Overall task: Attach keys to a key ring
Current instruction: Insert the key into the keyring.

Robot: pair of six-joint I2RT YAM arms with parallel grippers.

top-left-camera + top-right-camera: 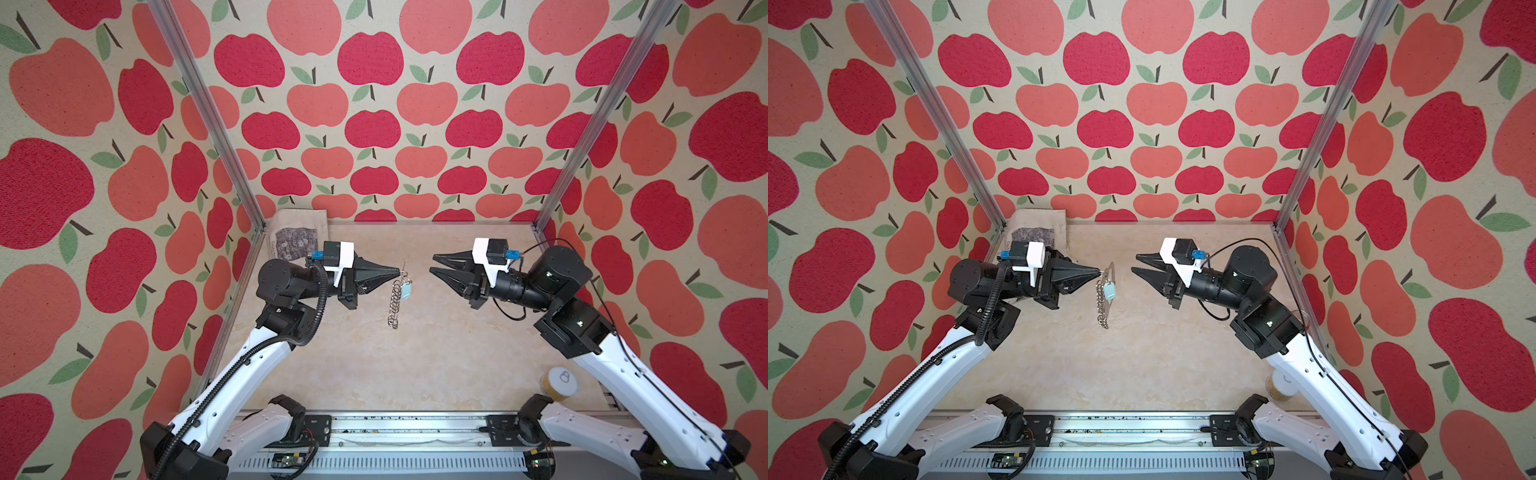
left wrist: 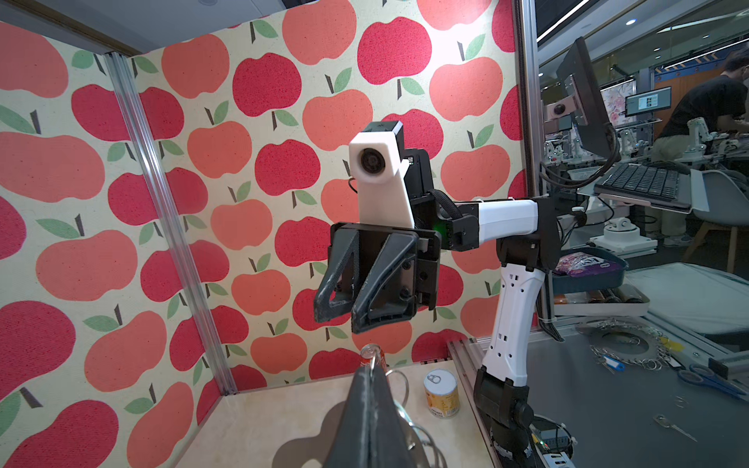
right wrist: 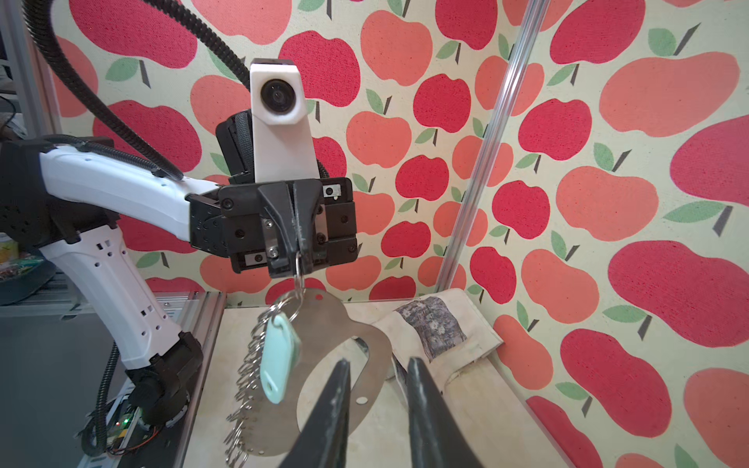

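Nearest the camera, a yellow can (image 1: 562,382) stood at the right edge of the pale tabletop (image 1: 415,365), partly hidden behind the right arm. Farther in, both arms were raised above the tabletop with their tips facing each other across a gap. The left fingers (image 1: 398,272) were pressed together on a small wire ring at the top of the key ring (image 3: 344,324), so that the flat metal plate hung free below them, clear of the tabletop, with its row of wire rings (image 1: 394,303) trailing down one edge. The key (image 3: 279,356), seen by its pale blue head, dangled from the rings near the top of the plate, just beside the left fingertips; its metal blade could not be made out. The right fingers (image 1: 449,258) stood apart and held nothing, near the plate but not touching it. Beyond the arms, a cloth bag (image 1: 297,232) lay in the far left corner against the apple-patterned wall (image 1: 374,124). Judged from this arrangement, the one key in view appeared already threaded onto a ring, though the join itself was too small to confirm. The remaining rings looked empty, and no other key showed on the tabletop; what seemed next was for the right gripper to close in on the rings and key at the left fingertips.
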